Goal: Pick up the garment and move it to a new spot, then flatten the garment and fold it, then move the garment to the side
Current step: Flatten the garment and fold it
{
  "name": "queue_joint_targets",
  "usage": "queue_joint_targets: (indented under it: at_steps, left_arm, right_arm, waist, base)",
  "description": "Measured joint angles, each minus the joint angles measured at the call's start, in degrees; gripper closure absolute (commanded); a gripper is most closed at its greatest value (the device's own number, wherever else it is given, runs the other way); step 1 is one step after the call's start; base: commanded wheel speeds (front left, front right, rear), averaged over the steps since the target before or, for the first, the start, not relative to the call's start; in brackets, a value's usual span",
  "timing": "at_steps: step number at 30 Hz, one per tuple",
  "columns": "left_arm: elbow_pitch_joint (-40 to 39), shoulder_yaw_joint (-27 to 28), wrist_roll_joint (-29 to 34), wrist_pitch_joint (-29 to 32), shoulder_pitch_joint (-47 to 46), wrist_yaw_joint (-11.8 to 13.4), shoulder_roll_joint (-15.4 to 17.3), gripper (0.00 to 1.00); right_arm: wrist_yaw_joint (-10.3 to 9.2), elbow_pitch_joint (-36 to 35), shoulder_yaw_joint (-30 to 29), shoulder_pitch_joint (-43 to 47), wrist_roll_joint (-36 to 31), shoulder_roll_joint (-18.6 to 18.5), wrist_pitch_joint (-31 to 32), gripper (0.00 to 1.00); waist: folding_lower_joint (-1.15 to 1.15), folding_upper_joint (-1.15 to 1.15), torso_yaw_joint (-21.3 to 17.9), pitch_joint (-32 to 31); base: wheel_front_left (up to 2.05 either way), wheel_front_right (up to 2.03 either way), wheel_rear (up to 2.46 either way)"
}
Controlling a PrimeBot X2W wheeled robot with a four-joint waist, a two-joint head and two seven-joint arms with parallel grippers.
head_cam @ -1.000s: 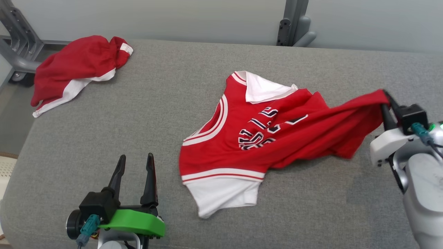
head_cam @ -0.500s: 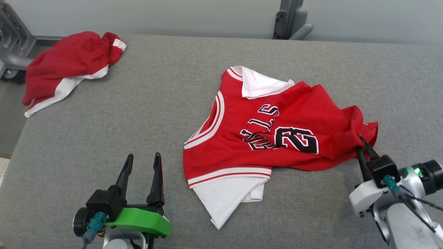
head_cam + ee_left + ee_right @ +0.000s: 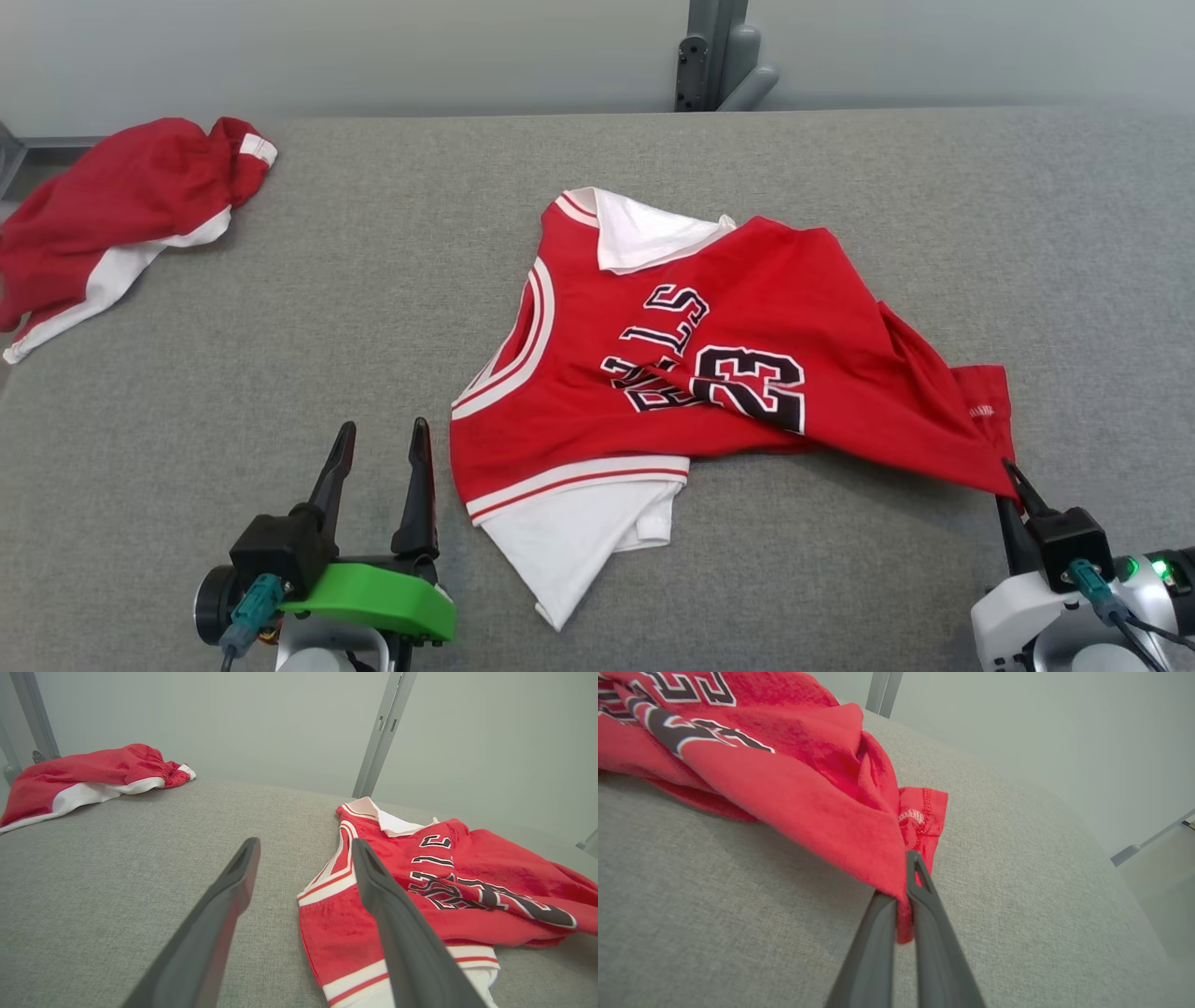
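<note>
Lying crosswise, jersey (image 3: 747, 308) neck left, hem right

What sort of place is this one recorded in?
Likely a robot test lab, not a home: a grey fabric-covered work surface, a metal frame post against a bare wall, and a red jersey laid out.

Grey woven cushioned surface (image 3: 355, 308), possibly a sofa seat, bearing a red-and-white numbered jersey (image 3: 747, 317) spread at centre and a crumpled red-and-white garment (image 3: 112, 196) at its far-left corner.
</note>
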Motion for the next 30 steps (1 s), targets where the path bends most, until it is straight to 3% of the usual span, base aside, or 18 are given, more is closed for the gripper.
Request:
queue_joint_targets:
  at_steps: [2,3,4,12,17,23,30]
  left_arm:
    - [0.3,-0.1,0.0,0.0,0.0,0.0,0.0,0.0]
    - [0.6,-0.1,-0.1,0.0,0.0,-0.1,0.0,0.0]
    - [0.9,-0.1,-0.1,0.0,0.0,-0.1,0.0,0.0]
    - [4.8,-1.1,-0.4,0.0,-0.3,-0.7,0.0,0.0]
    - [9.4,-1.7,-0.5,0.0,-1.9,-1.3,0.0,0.0]
    - [16.4,-0.9,-2.2,0.0,-3.9,-1.6,-0.1,0.0]
    - [25.3,0.2,-3.2,0.0,-6.1,-1.6,-0.1,0.0]
  right_arm:
    - [0.0,1.2,-1.1,0.5,0.0,0.3,0.0,0.47]
    - [0.0,2.0,-1.2,0.7,0.0,0.5,0.0,0.1]
    - [0.0,2.5,-1.1,0.9,0.0,0.6,0.0,0.0]
    - [0.0,2.2,0.1,3.1,2.9,0.7,0.0,0.0]
    - [0.0,-4.4,-1.3,5.6,4.1,-0.2,0.0,0.0]
    - [0.0,-13.5,-7.3,7.2,3.9,-0.3,0.0,0.0]
    - [0.0,-17.6,-5.2,7.4,3.6,0.5,0.0,0.0]
  waist:
    - [0.0,0.0,-0.5,-0.1]
    - [0.0,0.0,-0.8,-0.2]
    - [0.0,0.0,-1.0,-0.2]
    - [0.0,0.0,-3.1,-0.9]
    - [0.0,0.0,-4.7,-1.5]
    - [0.0,0.0,-7.1,-1.8]
    - [0.0,0.0,-9.9,-1.4]
  base:
    - [0.0,0.0,0.0]
    - [0.0,0.0,0.0]
    - [0.0,0.0,0.0]
    - [0.0,0.0,0.0]
    - [0.0,0.0,0.0]
    - [0.0,0.0,0.0]
    - [0.0,0.0,0.0]
